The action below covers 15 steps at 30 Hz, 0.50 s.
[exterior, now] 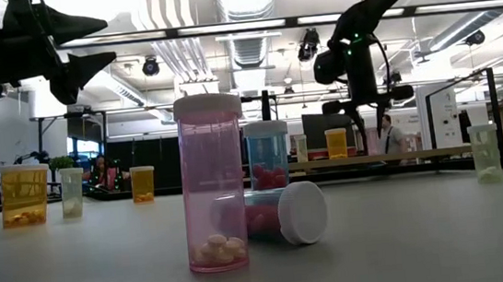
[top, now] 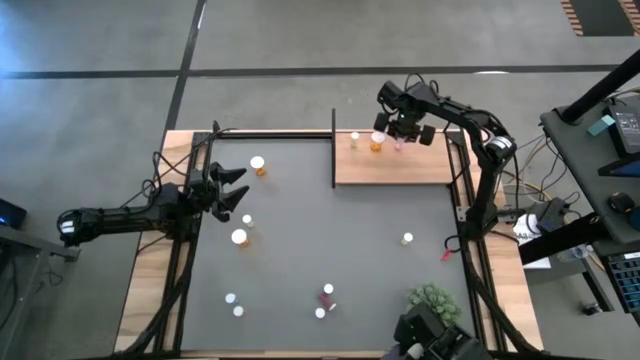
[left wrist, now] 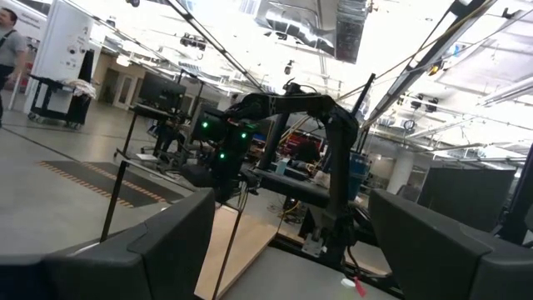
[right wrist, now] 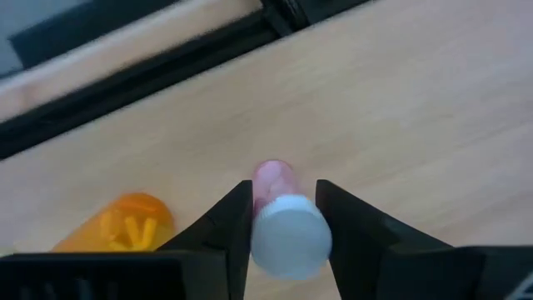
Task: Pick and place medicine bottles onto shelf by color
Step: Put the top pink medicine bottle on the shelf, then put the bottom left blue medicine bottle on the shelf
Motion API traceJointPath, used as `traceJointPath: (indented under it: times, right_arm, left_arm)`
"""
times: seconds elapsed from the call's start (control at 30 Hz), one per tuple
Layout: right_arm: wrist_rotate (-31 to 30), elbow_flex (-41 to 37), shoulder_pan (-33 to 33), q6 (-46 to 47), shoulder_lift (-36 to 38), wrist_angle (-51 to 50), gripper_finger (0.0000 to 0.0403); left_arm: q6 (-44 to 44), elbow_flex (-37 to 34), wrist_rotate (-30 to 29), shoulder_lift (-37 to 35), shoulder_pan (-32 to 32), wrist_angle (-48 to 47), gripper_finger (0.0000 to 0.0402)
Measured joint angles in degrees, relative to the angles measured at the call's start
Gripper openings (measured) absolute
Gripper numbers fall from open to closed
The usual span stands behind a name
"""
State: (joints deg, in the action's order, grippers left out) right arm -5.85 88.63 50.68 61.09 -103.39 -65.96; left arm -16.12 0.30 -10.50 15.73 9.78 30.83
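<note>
Mat: I see the dark grey mat (top: pixel 330 230) still carrying scattered bottles, among them an orange bottle (top: pixel 259 166) at far left and a pale green bottle (top: pixel 407 239) at right.
Shelf: the wooden shelf (top: pixel 400 168) sits at the far right corner, with an orange bottle on the shelf (top: pixel 376 142) and a white-capped one beside it.
Left gripper: my left gripper (top: pixel 232 190) hangs over the mat's left side, fingers spread, holding nothing.
Right gripper: my right gripper (right wrist: pixel 283 218) is over the shelf's far edge, fingers pinching a pink bottle (right wrist: pixel 281 218).
Key relation: the pink bottle sits between the fingers, long axis running from its white cap down toward the board; orange lies just beside it.
Judgement: I'd lower it and release.
</note>
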Motion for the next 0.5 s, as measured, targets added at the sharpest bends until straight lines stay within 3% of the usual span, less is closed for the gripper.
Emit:
traceJointPath:
  times: [0.5]
  right_arm:
    - [0.1, 0.0, 0.0, 1.1, 0.5, -0.8, 0.0218]
  left_arm:
    - [0.0, 0.0, 0.0, 0.0, 0.0, 0.0, 0.0302]
